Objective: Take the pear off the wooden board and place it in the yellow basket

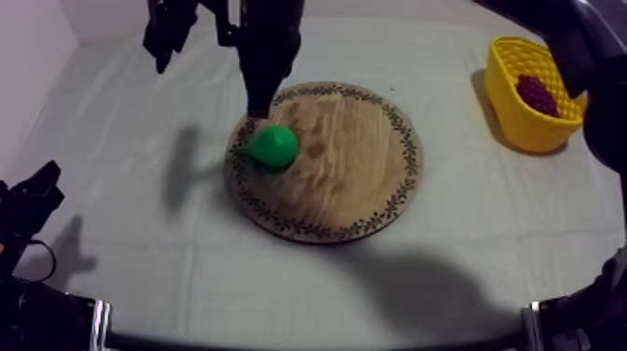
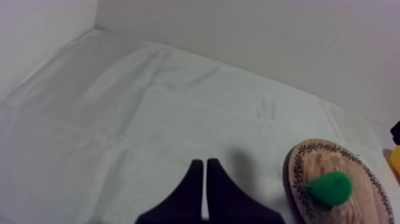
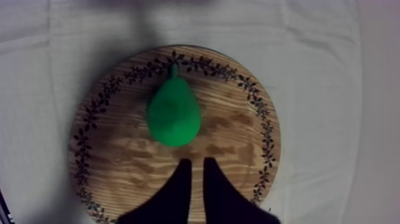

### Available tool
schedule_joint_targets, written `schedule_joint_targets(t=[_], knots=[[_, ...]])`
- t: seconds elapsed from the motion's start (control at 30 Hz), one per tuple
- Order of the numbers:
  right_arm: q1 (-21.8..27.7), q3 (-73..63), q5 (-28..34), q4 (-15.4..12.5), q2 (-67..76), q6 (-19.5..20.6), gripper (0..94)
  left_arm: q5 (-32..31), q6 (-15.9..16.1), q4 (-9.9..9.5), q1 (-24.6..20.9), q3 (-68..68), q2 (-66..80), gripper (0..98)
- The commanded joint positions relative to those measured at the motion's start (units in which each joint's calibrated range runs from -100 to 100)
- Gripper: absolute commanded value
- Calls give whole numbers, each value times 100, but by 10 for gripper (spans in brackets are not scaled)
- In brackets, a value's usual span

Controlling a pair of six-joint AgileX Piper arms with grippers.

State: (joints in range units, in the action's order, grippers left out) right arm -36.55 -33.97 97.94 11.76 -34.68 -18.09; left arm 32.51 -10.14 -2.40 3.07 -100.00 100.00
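A green pear [image 1: 273, 147] lies on its side at the left of the round wooden board [image 1: 350, 177]. My right gripper [image 1: 257, 110] hangs above the board's far left rim, just behind the pear. In the right wrist view its fingers lie together as a narrow wedge [image 3: 195, 161], shut on nothing, with the pear [image 3: 173, 113] just beyond the tips on the board [image 3: 235, 134]. My left gripper [image 1: 37, 187] rests low at the table's left, shut [image 2: 205, 162] over bare cloth. From there the pear [image 2: 329, 187] and board [image 2: 357, 170] lie off to one side.
The yellow basket [image 1: 522, 103] stands at the far right of the table with a dark red bunch of grapes [image 1: 538, 93] inside. The right arm's upper parts [image 1: 583, 47] loom over the basket. Bare cloth lies between board and basket.
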Motion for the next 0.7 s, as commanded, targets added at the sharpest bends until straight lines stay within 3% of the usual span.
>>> schedule_joint_targets(t=[0.0, 0.17, 0.3, 0.43, 0.67], knots=[[13, -35, -4, -10, -36, 15, 193, -1, 1, -2, 1, 0, 0, 1], [6, -82, 0, 87, -87, 66, 508, -1, 1, -2, 1, 0, 0, 1], [-13, -57, 10, 129, -95, -10, 665, -1, 1, -2, 1, 0, 0, 1], [-1, -9, 12, 112, -122, -107, 723, -1, 1, -2, 1, 0, 0, 1], [35, -42, 13, 49, -202, -185, 729, -1, 1, -2, 1, 0, 0, 1]])
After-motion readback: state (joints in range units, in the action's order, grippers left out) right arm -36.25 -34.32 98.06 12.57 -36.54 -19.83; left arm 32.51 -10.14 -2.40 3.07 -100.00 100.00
